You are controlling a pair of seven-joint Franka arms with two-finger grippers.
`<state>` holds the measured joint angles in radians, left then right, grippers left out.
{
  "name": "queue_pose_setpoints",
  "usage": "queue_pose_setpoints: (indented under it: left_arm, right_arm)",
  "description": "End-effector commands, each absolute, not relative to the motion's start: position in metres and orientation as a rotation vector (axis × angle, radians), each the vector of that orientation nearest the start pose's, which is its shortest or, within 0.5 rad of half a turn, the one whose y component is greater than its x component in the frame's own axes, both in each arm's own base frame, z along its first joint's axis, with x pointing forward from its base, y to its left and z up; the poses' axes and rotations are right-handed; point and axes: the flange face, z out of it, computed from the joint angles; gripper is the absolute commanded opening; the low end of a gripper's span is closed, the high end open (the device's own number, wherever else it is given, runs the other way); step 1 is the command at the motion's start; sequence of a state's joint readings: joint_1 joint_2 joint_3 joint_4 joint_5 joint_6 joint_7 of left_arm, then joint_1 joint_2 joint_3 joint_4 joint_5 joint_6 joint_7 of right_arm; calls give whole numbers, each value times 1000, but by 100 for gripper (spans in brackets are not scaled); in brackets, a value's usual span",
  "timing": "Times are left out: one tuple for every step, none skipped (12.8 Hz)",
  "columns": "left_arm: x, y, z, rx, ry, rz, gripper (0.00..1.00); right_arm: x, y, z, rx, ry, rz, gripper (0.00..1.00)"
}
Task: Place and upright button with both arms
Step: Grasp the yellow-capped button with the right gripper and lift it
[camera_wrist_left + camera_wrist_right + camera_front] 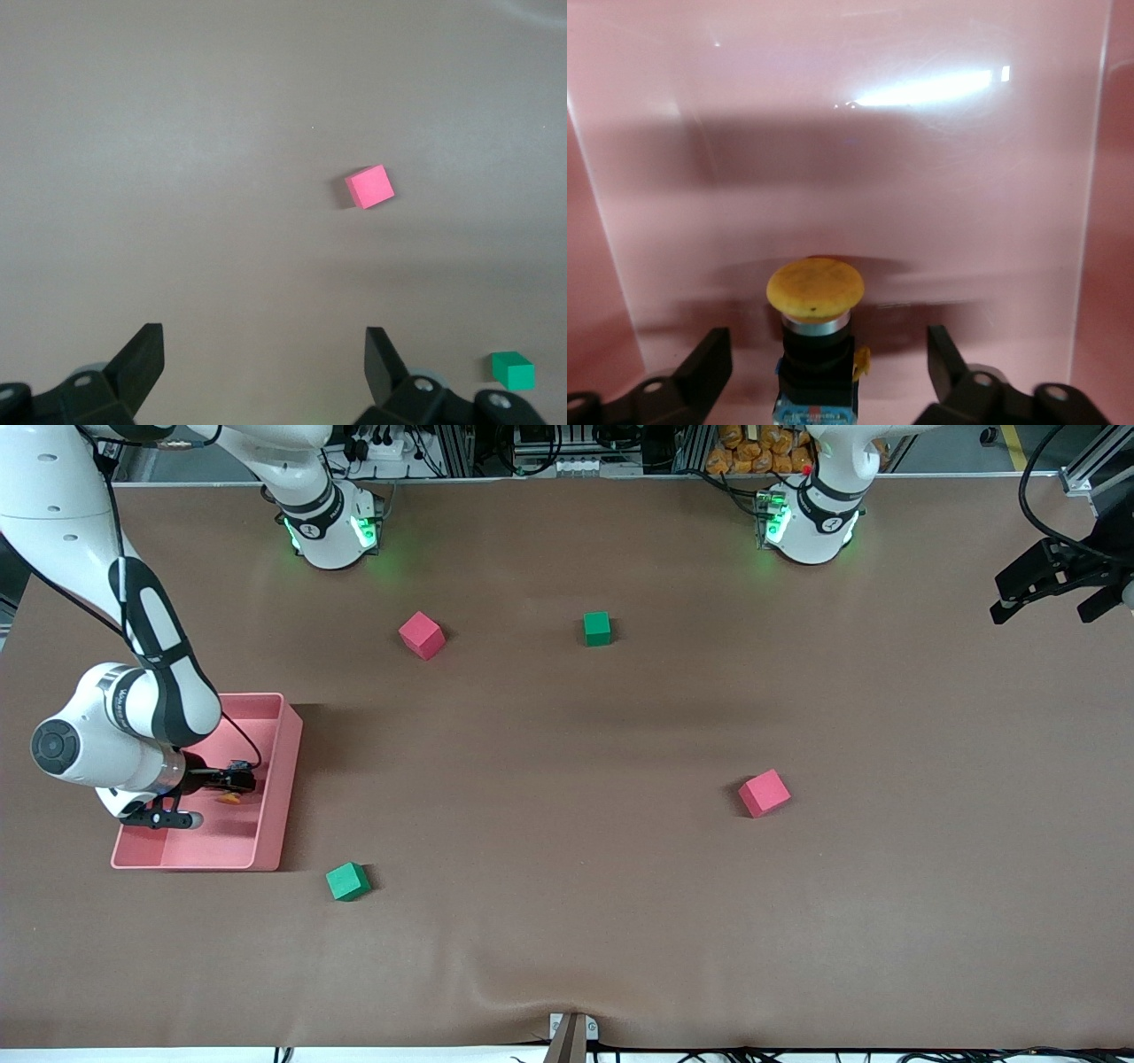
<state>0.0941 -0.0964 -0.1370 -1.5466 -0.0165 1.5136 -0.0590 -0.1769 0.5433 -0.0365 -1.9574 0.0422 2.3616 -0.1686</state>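
Observation:
The button (pixel 815 288) has a round orange cap on a black body with a blue base. It lies in the pink tray (pixel 282 779) at the right arm's end of the table. In the front view only its orange cap (pixel 230 798) shows. My right gripper (pixel 828 341) is low in the tray (pixel 850 159), open, with one finger on each side of the button and a gap to each. It also shows in the front view (pixel 232 786). My left gripper (pixel 1045 607) is open and empty, up over the left arm's end of the table (pixel 263 341).
Two red cubes (pixel 422 635) (pixel 764 792) and two green cubes (pixel 597 628) (pixel 347 881) lie spread on the brown table. The left wrist view shows one red cube (pixel 369 187) and one green cube (pixel 513 370). The tray walls stand close around my right gripper.

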Motion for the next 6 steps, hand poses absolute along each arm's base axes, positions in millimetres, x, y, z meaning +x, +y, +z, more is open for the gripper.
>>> queue_pose_setpoints:
  left_arm:
    - [515,-26,687,-3144,-20,-90,100]
    - [515,-26,687,-3144,-32,-90,100]
    - [515,-24,688,-3140,-25,-90,100]
    - [512,-23,689,-3140,-18,-74,100]
    - [510,-22,688,-3138,-16,-59,100]
    - [510,-22,688,-3138,-16,-52,100]
  right_arm:
    - [589,-130,178,-3084,117,187,39]
    - [589,-130,177,-3083,117,189,25]
    - [591,-129,178,-3083,115,189,12]
    - [592,-129,180,-3084,114,185,0]
    - [594,-130,182,-3083,114,187,0]
    - [594,-130,183,-3084,116,187,0]
